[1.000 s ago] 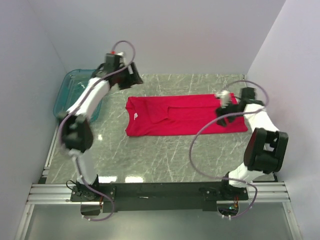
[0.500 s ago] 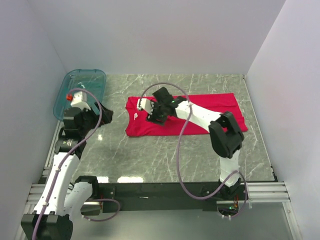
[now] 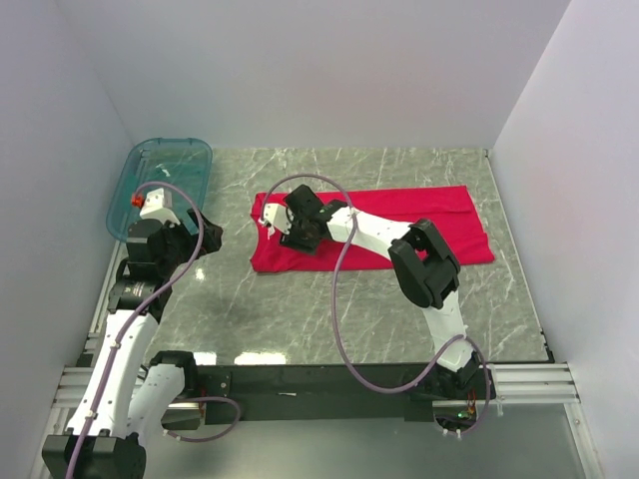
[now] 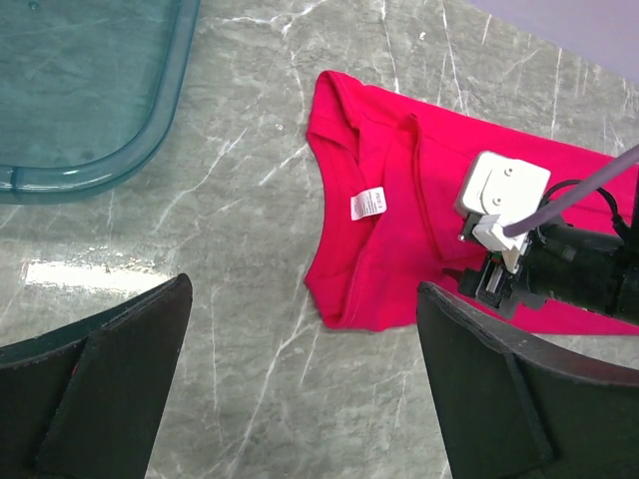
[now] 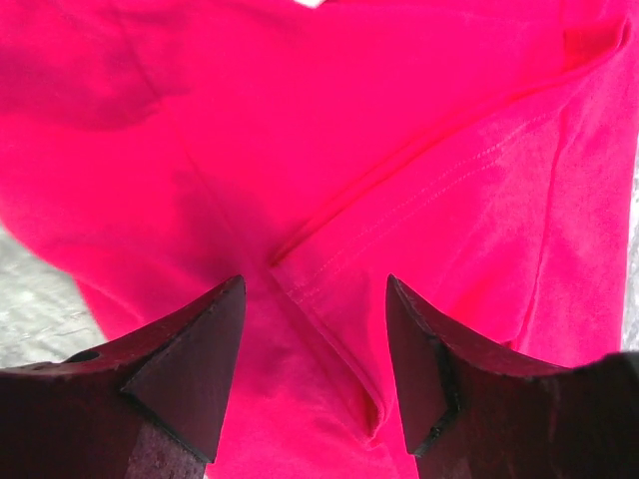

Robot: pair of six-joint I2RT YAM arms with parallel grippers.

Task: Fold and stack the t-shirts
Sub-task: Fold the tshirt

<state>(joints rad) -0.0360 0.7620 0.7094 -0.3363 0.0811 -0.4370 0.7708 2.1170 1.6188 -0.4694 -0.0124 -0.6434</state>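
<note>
- Since half a second back, my right gripper [image 3: 300,228] has slid left along the t-shirt [image 3: 439,215], toward its collar end.
- Its jaws stand apart, straddling a seamed fold in the red cloth, nothing pinched.
- Meanwhile my left gripper [image 3: 200,237] hangs spread wide and empty over the table [image 3: 300,319], between the teal tub [image 3: 160,160] and the t-shirt.
- I see the t-shirt lying flat mid-table, collar to the left.

A translucent teal plastic tub [image 3: 170,165] sat at the far left corner of the grey-green marbled tabletop [image 3: 300,309], beside the plain white wall [image 3: 300,70].
</note>
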